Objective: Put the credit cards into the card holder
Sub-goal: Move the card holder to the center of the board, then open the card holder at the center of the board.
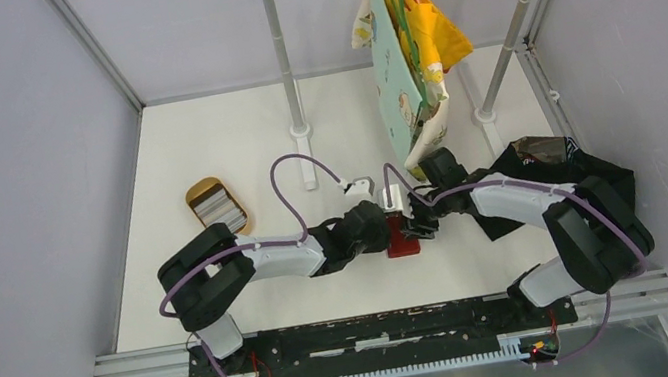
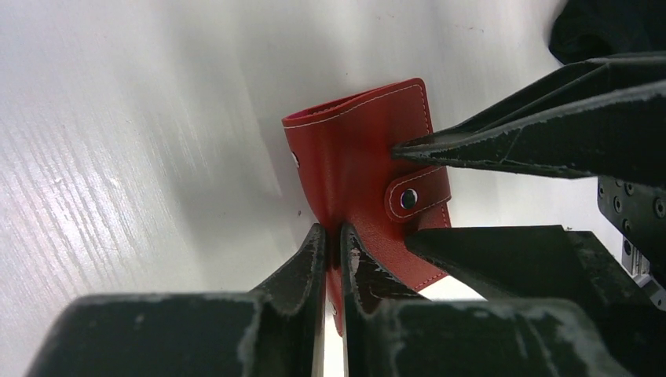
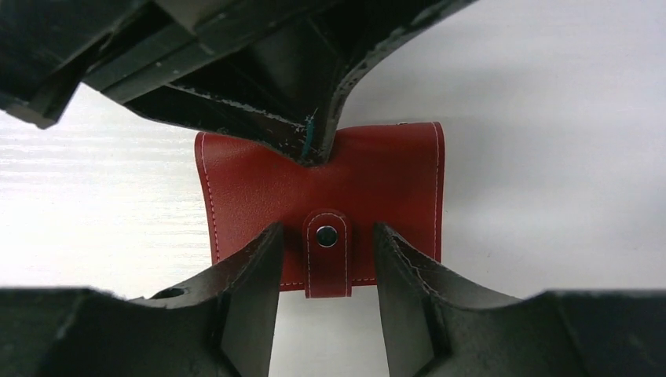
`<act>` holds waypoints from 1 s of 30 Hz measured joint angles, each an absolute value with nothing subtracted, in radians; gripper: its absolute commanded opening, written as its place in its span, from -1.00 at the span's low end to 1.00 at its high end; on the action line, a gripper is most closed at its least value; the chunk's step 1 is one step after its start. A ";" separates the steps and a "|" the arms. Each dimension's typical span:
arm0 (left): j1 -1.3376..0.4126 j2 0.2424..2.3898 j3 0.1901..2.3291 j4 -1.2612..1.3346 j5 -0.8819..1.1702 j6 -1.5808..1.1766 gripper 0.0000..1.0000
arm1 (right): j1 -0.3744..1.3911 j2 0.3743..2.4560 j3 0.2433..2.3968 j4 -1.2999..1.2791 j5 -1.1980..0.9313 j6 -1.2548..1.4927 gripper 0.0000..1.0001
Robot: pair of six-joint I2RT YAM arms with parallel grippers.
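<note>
Up close, the wrist views show you just one red card holder (image 3: 259, 188), caught between both hands over the tabletop (image 3: 550, 196). Your left hand (image 2: 331, 232) is nearly closed, pinching its edge. Your right hand (image 3: 327, 229) stands about half open, a finger either side of the single snap tab (image 3: 327, 267), gripping nothing. Only the overhead view shows, farther off to the left, one tan tray (image 1: 198, 188) holding the credit cards (image 1: 220, 210), stacked and too small to count.

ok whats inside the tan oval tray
Grey and silvery cards, stacked along the tan oval tray. Their count and the tray floor beneath them are covered.
</note>
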State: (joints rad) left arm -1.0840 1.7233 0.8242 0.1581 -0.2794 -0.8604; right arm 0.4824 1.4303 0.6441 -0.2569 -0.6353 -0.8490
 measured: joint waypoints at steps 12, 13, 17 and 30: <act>-1.084 1.723 0.799 0.200 -0.283 -0.859 -0.96 | 0.484 1.518 0.752 -0.365 -0.628 -0.833 -0.62; -1.084 1.723 0.798 0.201 -0.284 -0.859 -0.96 | 0.485 1.518 0.752 -0.370 -0.628 -0.834 -0.68; -1.084 1.721 0.793 0.209 -0.285 -0.860 -0.96 | 0.486 1.511 0.752 -0.376 -0.627 -0.851 -0.91; -1.083 1.721 0.793 0.204 -0.290 -0.863 -0.77 | 0.437 1.356 0.689 -0.412 -0.657 -0.966 -0.97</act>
State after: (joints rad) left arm -1.0828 1.7214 0.7929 0.2039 -0.2905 -0.8631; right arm 0.4366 1.3556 0.6891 -0.4118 -0.6575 -0.9661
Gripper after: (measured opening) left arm 0.131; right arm 0.057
